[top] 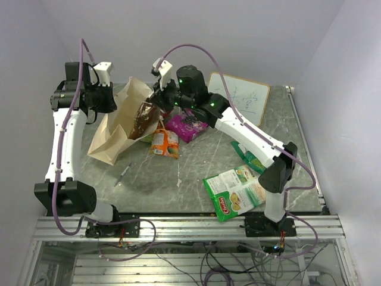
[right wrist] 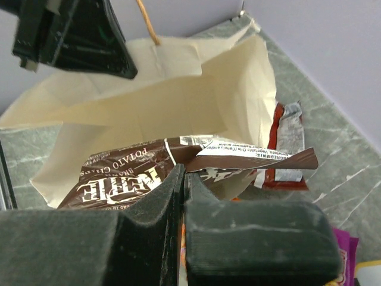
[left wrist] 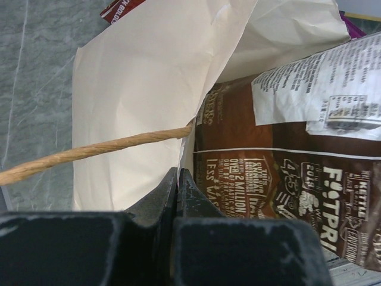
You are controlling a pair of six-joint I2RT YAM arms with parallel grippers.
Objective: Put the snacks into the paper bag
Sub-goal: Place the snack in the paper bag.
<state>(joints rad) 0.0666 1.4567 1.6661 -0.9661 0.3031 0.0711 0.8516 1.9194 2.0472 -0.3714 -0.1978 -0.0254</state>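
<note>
The bag [top: 110, 143] lies on the table [top: 196, 170], the left jaws clamped on its rim. The right jaws grip the brown packet [top: 144, 119], half inside its mouth. The orange packet [top: 165, 143], purple packet [top: 187, 125] and green packet [top: 235, 190] lie outside

Grey marbled table [top: 155, 185]: the paper bag [top: 107, 143] lies on it just left of the right gripper [right wrist: 181, 176], orange packet [top: 165, 143] and purple packet [top: 189, 125] near its underside, whiteboard [top: 239, 95] off to its right, green-and-white packet [top: 235, 192] and pen [top: 123, 174] well apart, towards the arm bases
</note>
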